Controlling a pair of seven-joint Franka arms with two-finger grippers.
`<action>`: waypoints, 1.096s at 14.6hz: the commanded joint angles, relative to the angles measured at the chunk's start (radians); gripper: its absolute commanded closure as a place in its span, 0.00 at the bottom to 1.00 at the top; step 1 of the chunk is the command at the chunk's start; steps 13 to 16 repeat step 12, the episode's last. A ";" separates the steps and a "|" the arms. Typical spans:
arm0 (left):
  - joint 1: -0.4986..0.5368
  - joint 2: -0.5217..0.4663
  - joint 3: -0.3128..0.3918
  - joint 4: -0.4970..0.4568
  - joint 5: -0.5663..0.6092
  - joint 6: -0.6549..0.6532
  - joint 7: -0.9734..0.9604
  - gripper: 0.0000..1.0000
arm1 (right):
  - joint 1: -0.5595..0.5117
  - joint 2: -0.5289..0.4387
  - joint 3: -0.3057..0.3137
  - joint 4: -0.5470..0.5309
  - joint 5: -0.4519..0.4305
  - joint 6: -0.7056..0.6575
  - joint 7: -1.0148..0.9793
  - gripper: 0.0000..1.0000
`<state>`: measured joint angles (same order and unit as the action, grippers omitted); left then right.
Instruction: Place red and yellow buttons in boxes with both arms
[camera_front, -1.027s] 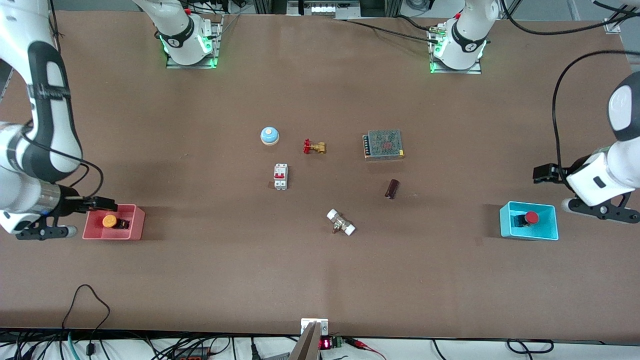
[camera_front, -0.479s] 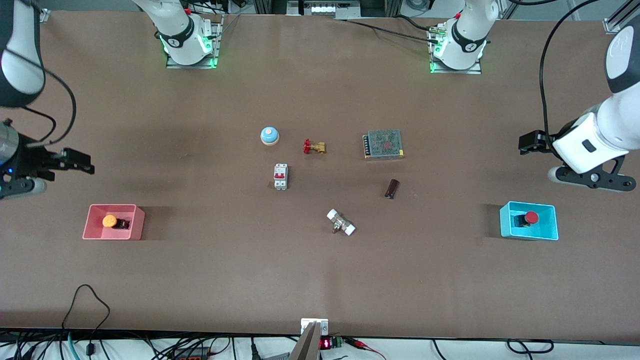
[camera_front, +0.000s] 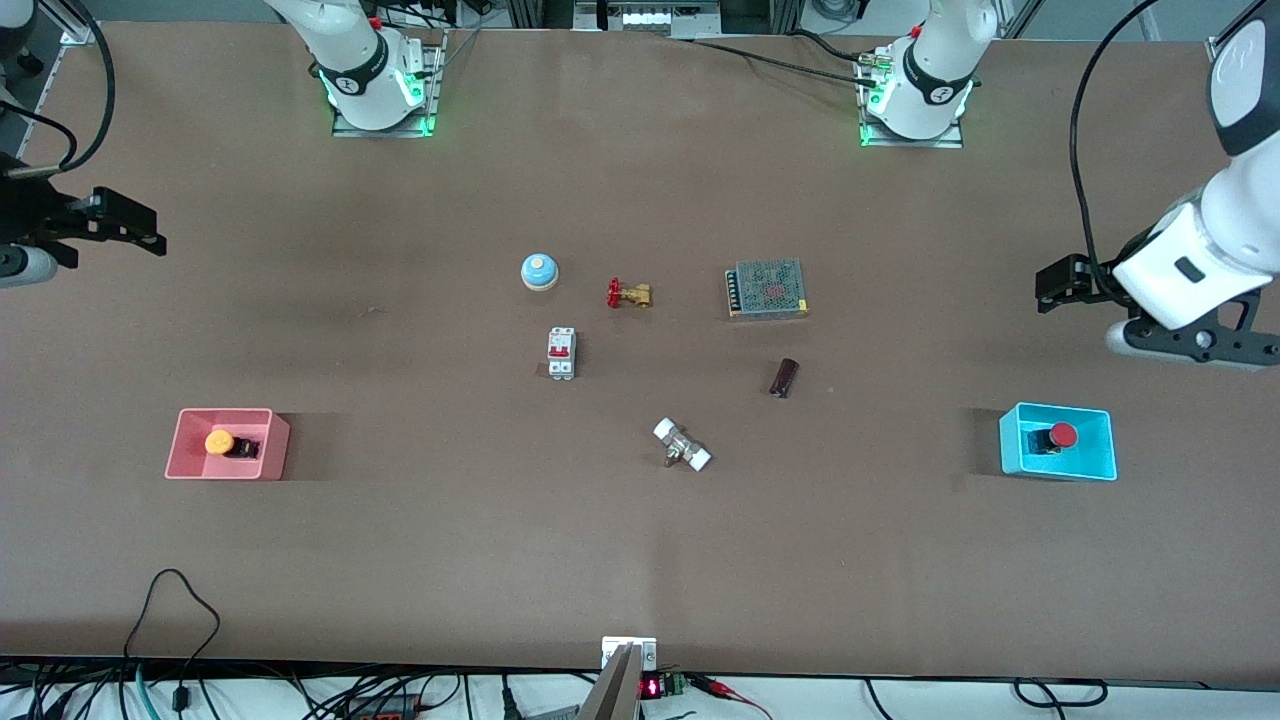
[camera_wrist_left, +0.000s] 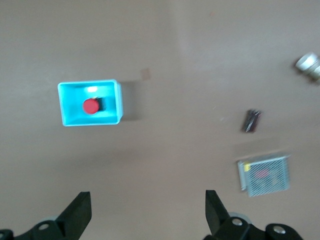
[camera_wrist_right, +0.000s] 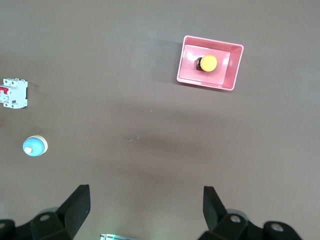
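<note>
The left tool (camera_front: 1062, 283) hangs released and empty above bare tabletop (camera_front: 640, 560) at the left arm's end, its fingers (camera_wrist_left: 77, 212) spread wide in its wrist view, with only their tips in frame. In the front view, at about 6 o'clock from it, sits the cyan box (camera_front: 1090, 462) with the red button (camera_front: 1062, 435) lying inside; its black body shows to the left of the cap.

The right tool (camera_front: 135, 228) is also released and empty, up over the right arm's end; most of that arm is cut off by the front view's edge. In that view, at roughly 5 o'clock from it, rests the pink box (camera_front: 225, 470), holding the yellow button (camera_front: 220, 442) on its side.

Between the boxes lie a blue-and-white bell (camera_front: 539, 271), a white circuit breaker (camera_front: 561, 353), a brass valve (camera_front: 629, 294), a mesh-covered power supply (camera_front: 767, 289) and a small dark part (camera_front: 784, 378) too small to identify.
</note>
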<state>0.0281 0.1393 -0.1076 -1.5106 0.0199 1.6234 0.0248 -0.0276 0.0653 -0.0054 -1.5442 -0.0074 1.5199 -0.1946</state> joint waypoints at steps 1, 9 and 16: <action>-0.100 -0.185 0.132 -0.222 -0.060 0.110 0.023 0.00 | -0.020 -0.004 0.016 -0.031 0.001 0.023 0.004 0.00; -0.094 -0.175 0.125 -0.201 0.018 0.021 0.026 0.00 | -0.012 -0.001 0.016 -0.028 -0.003 0.022 0.004 0.00; -0.096 -0.170 0.125 -0.198 0.018 0.021 0.026 0.00 | -0.012 -0.001 0.016 -0.028 -0.005 0.017 0.003 0.00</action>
